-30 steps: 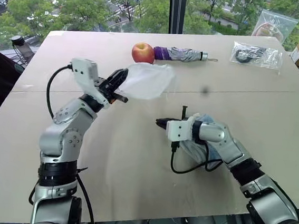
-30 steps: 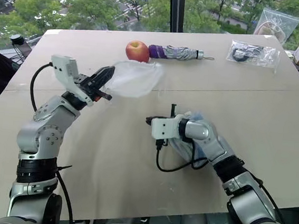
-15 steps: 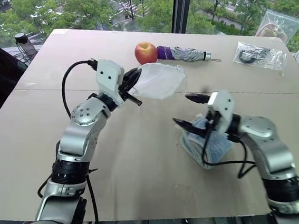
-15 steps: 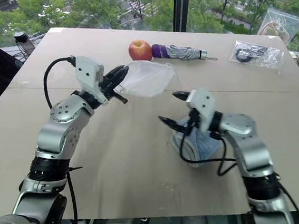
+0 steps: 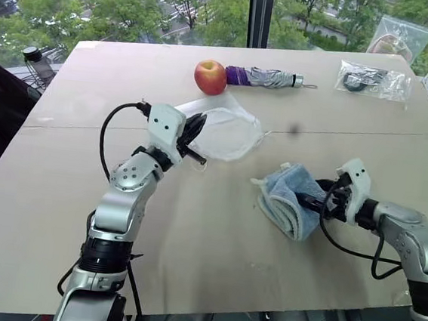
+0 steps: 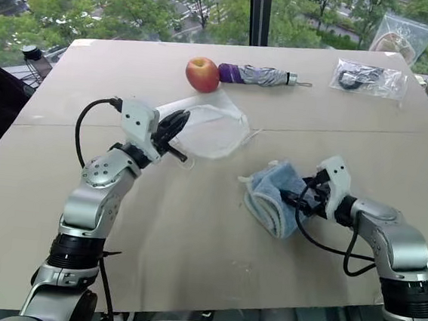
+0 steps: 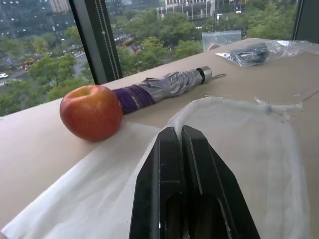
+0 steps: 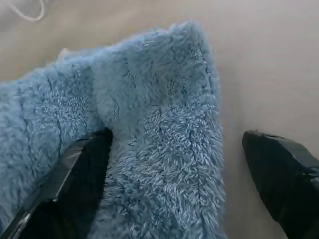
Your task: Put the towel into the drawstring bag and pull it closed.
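Ideally the spread right pincer [image 6: 306, 200] (straddling the fluffy light-blue towel [image 6: 274, 200]) bites deep, while the clenched left pincer [image 6: 173, 130] grips the thin white drawstring bag [image 6: 213, 134].

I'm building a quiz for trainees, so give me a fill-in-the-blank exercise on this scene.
1. The left end effector is shut on the ____.
2. The open right end effector straddles a fold of the ____.
3. The apple touches the purple end of a folded ____.

Missing words: drawstring bag; towel; umbrella
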